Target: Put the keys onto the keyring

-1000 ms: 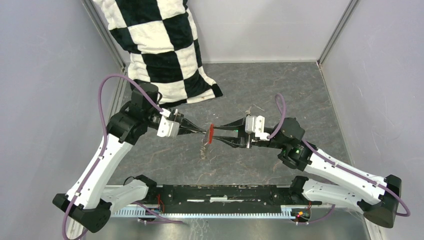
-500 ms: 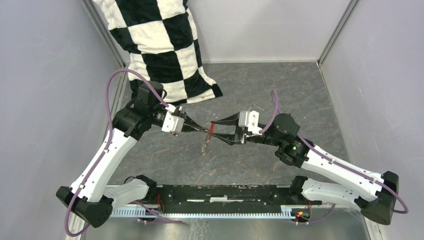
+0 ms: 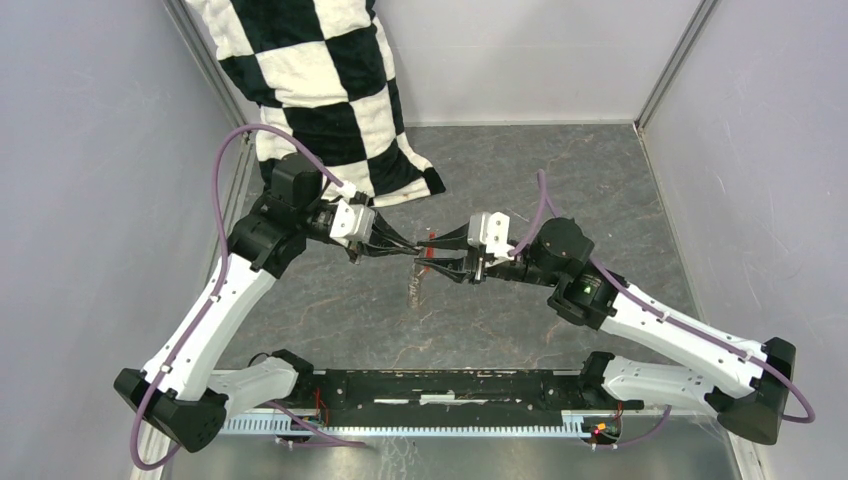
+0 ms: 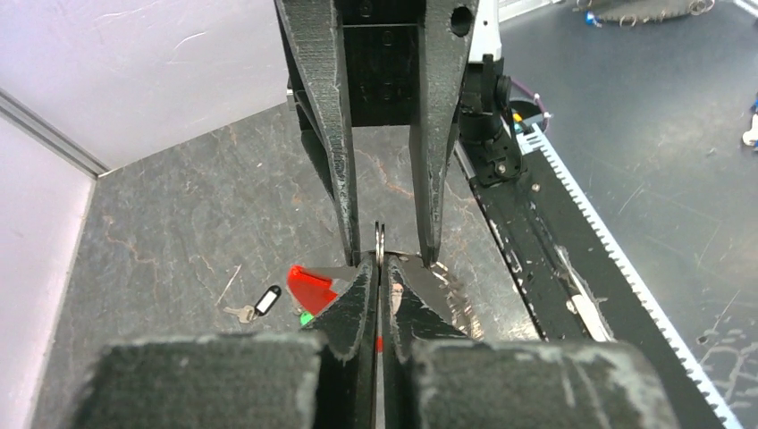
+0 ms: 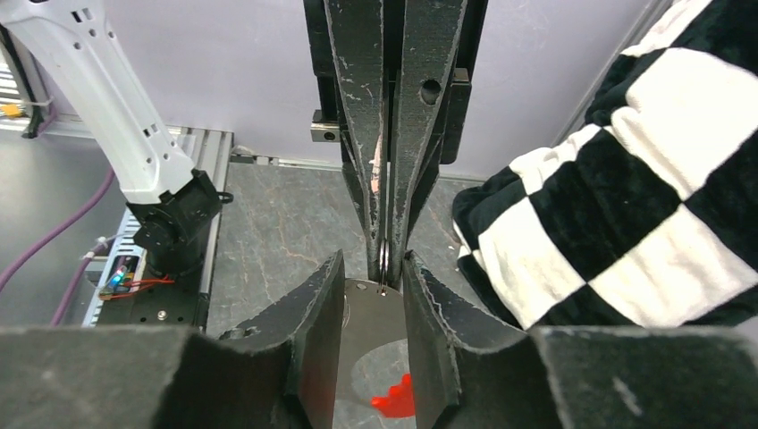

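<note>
Both arms have edged slightly closer together. Left gripper (image 4: 380,268) stays clenched on the keyring (image 4: 309,286), held above the surface (image 3: 600,180). Right gripper (image 5: 374,264) straddles it, jaws partway apart; gripping or not, we can't tell. Beyond, the keys (image 4: 265,300) lie unthreaded.

The dark grey counter (image 3: 560,170) looks like matt stone, veined with thin pale and rusty lines, and the black-and-white checked cloth (image 3: 320,90) is thick, soft plush. The black plastic fingers of the left tool (image 4: 380,268) and the right tool (image 5: 375,259) are rough, ridged and scuffed pale at the edges. The thin metal keyring (image 4: 380,239) gleams, its curved red plastic piece (image 4: 308,286) is glossy, and the white plastic arm shells (image 3: 200,340) are smooth.
</note>
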`<act>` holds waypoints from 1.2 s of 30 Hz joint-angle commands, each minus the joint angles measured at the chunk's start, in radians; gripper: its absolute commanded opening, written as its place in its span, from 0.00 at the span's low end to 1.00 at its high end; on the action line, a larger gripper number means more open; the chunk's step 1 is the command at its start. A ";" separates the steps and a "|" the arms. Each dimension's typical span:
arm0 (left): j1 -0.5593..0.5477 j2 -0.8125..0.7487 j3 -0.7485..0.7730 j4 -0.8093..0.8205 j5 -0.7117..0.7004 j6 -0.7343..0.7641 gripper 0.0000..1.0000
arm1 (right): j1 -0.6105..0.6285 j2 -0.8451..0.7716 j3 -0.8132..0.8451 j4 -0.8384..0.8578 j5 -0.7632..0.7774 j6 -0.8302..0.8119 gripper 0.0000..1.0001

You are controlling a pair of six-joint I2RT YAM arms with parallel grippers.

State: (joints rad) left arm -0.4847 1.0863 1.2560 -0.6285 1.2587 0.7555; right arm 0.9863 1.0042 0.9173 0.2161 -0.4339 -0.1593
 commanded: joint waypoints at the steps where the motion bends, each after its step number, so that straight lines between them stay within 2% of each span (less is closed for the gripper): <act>1: -0.005 -0.017 -0.016 0.195 0.022 -0.236 0.02 | 0.000 -0.009 0.057 -0.033 0.047 -0.009 0.35; 8: -0.005 -0.033 -0.029 0.193 0.037 -0.250 0.02 | -0.002 -0.008 0.077 -0.038 0.045 -0.001 0.28; 11: -0.005 -0.037 -0.031 0.161 0.034 -0.222 0.02 | -0.003 -0.011 0.087 -0.049 0.036 0.001 0.23; 19: -0.005 -0.042 -0.035 0.154 0.040 -0.212 0.02 | -0.005 0.005 0.118 -0.106 0.026 -0.009 0.01; 22: -0.005 -0.042 -0.033 0.153 0.044 -0.220 0.02 | -0.008 0.011 0.121 -0.110 0.037 -0.010 0.00; 23: -0.006 -0.041 -0.033 0.150 0.043 -0.226 0.04 | -0.008 0.014 0.123 -0.111 0.045 -0.008 0.00; 28: -0.007 -0.042 -0.049 0.151 -0.001 -0.300 0.35 | -0.024 0.004 0.098 -0.074 0.055 0.026 0.00; 32: -0.007 -0.051 -0.092 0.146 -0.094 -0.411 0.44 | -0.055 -0.027 0.039 0.005 0.010 0.075 0.00; 36: -0.006 -0.090 -0.153 0.201 -0.148 -0.508 0.45 | -0.082 -0.043 -0.012 0.060 -0.036 0.123 0.00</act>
State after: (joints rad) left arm -0.4866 1.0458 1.1515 -0.4900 1.1770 0.4095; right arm 0.9279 0.9947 0.9421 0.1566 -0.4229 -0.0990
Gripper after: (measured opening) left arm 0.449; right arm 0.010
